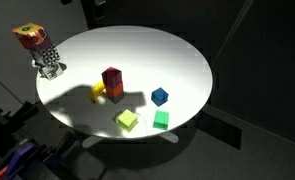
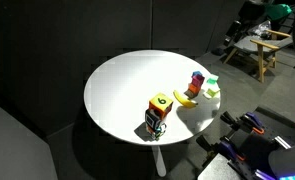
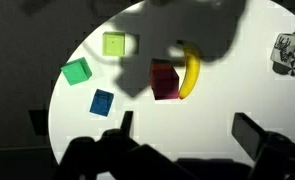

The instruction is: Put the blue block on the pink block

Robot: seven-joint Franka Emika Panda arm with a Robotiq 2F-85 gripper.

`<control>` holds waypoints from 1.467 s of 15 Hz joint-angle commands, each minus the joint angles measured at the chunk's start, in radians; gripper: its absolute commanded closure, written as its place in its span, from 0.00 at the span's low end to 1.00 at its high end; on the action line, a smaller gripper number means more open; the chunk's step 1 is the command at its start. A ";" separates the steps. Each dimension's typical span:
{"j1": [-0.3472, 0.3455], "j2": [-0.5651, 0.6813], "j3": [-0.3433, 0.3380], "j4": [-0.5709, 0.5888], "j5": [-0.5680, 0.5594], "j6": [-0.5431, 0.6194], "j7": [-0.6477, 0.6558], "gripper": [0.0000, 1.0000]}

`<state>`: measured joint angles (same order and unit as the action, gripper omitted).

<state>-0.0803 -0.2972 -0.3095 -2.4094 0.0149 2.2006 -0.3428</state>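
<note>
**A:** Claw point(image 3: 187, 128): jaws stand wide apart and hold nothing, poised high over the white table point(image 3: 247, 95).

**B:** And the blue block point(image 3: 102, 102)?

**A:** It sits flat on the table, free on all sides. It is near the green cube point(image 3: 76, 71) and apart from the pink block point(image 3: 165, 80), which stands just beside a banana point(image 3: 191, 72).

**B:** How will it handle?

**A:** Probably light, rigid and smooth-faced. Take it on two opposite flat sides, centred, so that it cannot twist.
</note>
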 commanded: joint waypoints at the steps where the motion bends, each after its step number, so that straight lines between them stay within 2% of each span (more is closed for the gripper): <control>1: -0.025 0.002 0.024 0.003 0.009 -0.002 -0.006 0.00; 8: -0.025 0.001 0.024 0.004 0.009 -0.002 -0.006 0.00; 16: -0.066 0.098 0.091 0.086 -0.072 -0.007 0.175 0.00; 22: -0.081 0.209 0.101 0.181 -0.080 -0.013 0.289 0.00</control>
<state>-0.1400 -0.1533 -0.2240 -2.2995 -0.0445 2.2016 -0.1059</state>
